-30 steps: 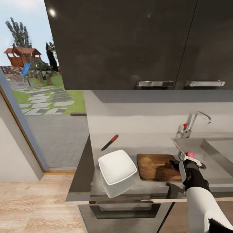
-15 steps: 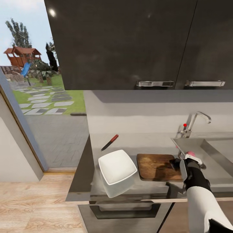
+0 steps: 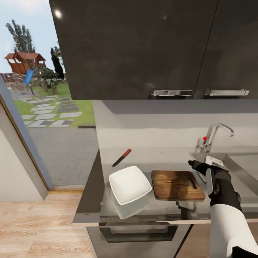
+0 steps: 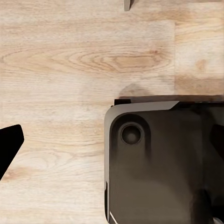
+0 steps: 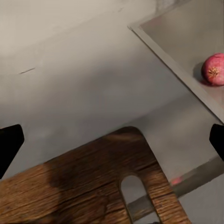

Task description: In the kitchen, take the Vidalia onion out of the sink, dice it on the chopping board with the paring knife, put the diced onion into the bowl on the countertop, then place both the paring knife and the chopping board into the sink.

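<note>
The grey metal table (image 3: 161, 157) runs across the lower half of the head view beneath dark wall cabinets (image 3: 143, 46), with a window onto a garden (image 3: 39, 100) at 9 o'clock. The wooden board (image 3: 175, 185) lies flat near the front edge of the table, its handle slot toward the sink (image 3: 238, 168). The white bowl (image 3: 129, 184) sits just beside the board at its 9 o'clock side, close but apart from it. The knife (image 3: 122, 157) with the red handle rests on the table at about 11 o'clock from the bowl, clear of it, blade pointing toward the front-left. The chrome faucet (image 3: 216, 136) with its small red knob (image 3: 204, 138) stands at the back corner of the sink. The right claw (image 3: 200, 165) hangs over the strip of table between the board and the sink rim, at the board's 2 o'clock corner; its dark fingertips (image 5: 9, 144) stand wide apart in the right wrist view, holding nothing. In that same view the onion (image 5: 213, 69) lies on the steel floor of the sink, untouched and well apart from the claw, while the slotted end of the board shows directly below the claw. The left wrist view shows a plank floor (image 4: 70, 70) and a dark part of the robot's base (image 4: 163, 163); both dark fingertips (image 4: 8, 148) of the left claw show, one at each side edge of the frame, wide apart.
</note>
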